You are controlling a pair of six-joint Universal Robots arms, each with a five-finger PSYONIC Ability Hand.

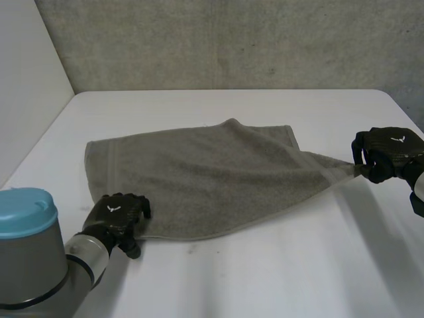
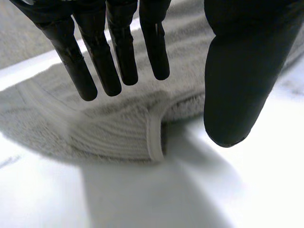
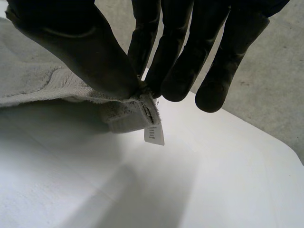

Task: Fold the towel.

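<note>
A grey-green towel lies spread on the white table, its right near corner pulled out into a stretched point. My right hand pinches that corner between thumb and fingers, lifted off the table, and a small white label hangs from it. My left hand hovers at the towel's near left corner. Its fingers and thumb are spread apart above the corner, and nothing is between them.
A grey wall runs behind the table. The table's right far corner lies just beyond my right hand. Bare tabletop stretches in front of the towel.
</note>
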